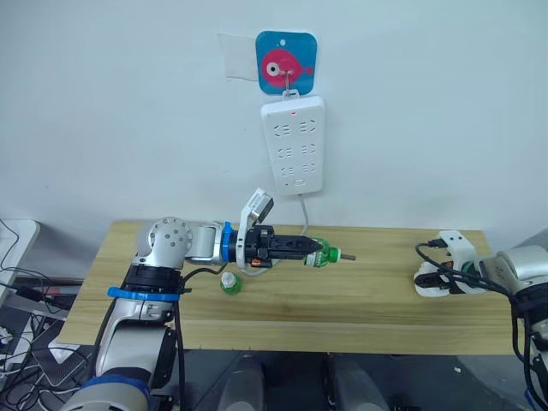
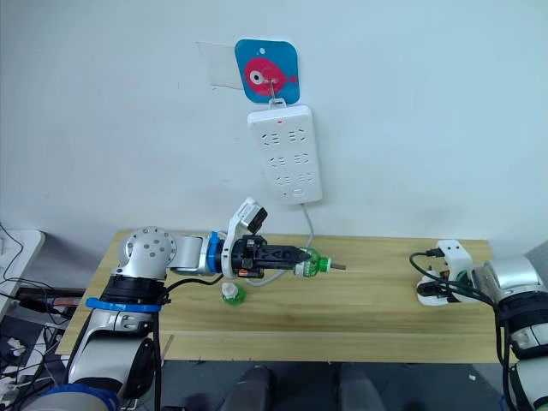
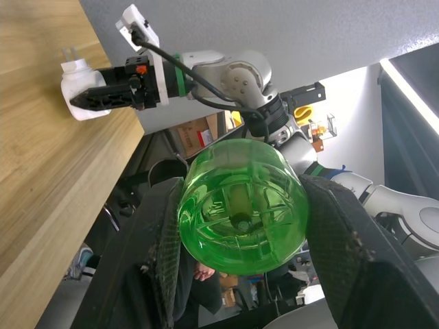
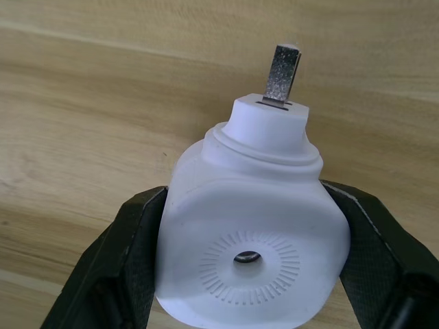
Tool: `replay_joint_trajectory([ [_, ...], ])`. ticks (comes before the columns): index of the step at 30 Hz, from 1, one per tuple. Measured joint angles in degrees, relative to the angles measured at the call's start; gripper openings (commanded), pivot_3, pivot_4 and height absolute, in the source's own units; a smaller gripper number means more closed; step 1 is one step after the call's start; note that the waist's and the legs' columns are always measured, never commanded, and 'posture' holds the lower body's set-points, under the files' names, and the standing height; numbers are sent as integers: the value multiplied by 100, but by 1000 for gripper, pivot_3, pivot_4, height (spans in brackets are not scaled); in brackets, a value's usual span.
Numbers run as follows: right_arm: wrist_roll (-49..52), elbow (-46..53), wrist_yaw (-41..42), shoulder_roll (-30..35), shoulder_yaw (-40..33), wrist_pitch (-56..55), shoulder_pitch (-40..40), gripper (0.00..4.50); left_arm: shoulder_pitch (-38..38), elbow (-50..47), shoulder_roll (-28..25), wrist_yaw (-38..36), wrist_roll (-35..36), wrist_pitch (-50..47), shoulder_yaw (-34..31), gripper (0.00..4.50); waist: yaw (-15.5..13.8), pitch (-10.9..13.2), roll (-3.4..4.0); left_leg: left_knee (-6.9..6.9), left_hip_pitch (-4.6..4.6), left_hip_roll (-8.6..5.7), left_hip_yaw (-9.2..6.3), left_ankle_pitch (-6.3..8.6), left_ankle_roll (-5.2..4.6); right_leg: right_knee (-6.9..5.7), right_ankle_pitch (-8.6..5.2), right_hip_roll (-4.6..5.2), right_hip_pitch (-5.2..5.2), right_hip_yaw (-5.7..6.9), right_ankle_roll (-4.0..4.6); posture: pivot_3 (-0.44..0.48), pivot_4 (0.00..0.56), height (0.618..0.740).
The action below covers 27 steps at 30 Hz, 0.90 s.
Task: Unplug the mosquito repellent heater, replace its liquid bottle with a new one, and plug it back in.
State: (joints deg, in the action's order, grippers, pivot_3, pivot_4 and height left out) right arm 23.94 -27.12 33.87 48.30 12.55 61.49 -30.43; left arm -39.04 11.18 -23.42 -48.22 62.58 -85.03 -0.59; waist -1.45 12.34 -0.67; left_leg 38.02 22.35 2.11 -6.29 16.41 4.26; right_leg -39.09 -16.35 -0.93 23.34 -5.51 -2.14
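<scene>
My left gripper is shut on a green liquid bottle, held level above the middle of the wooden table, its wick pointing right. In the left wrist view the bottle's round base sits between the two fingers. A second green bottle stands on the table below the left wrist. At the table's right end my right gripper is shut on the white mosquito repellent heater, low over the wood, with a metal prong sticking out of it.
A long white power strip hangs on the wall from a blue fish hook, its cable dropping onto the table. Bare wood lies between the two grippers. Cables lie on the floor at the left.
</scene>
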Motion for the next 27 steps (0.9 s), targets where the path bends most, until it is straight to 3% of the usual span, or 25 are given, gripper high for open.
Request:
replay_joint_trajectory([
  [9, -610, -246, 297, -60, -31, -226, -12, 3095, 84, -169, -1, -3, 1, -110, -29, 2245, 0, 5, -2, 2, -1, -3, -5, 0, -1, 0, 1, 1, -5, 2, -2, 207, 237, 740],
  [13, -712, -289, 370, -124, -121, -204, -5, 4356, 106, -169, 0, -10, 1, -116, -29, 2245, 1, 7, -2, 1, -1, -3, -6, 0, -1, 0, 1, 2, -5, 3, -2, 196, 237, 740],
  [19, -660, 46, 459, -131, -509, 191, 83, 4435, 92, -145, 0, -133, -6, -107, -21, 2245, 5, 30, 7, 0, 0, -7, -6, 0, 0, 1, 0, 5, -4, 2, -3, 166, 229, 740],
  [24, -123, 1766, 433, 351, -1837, 1593, 639, 4435, 16, 30, -24, -258, -142, -48, -7, 2245, 3, 33, 11, -5, 4, -19, -13, 0, 0, 3, -7, 17, -4, 4, -14, 140, 219, 740],
  [27, 386, 3125, 276, 233, -3043, 2523, 1147, 4435, -2, 113, 96, -228, -172, -51, -130, 2245, 3, 33, 10, -5, 9, -22, -18, 0, 0, 5, -8, 20, -4, 8, -16, 120, 217, 740],
])
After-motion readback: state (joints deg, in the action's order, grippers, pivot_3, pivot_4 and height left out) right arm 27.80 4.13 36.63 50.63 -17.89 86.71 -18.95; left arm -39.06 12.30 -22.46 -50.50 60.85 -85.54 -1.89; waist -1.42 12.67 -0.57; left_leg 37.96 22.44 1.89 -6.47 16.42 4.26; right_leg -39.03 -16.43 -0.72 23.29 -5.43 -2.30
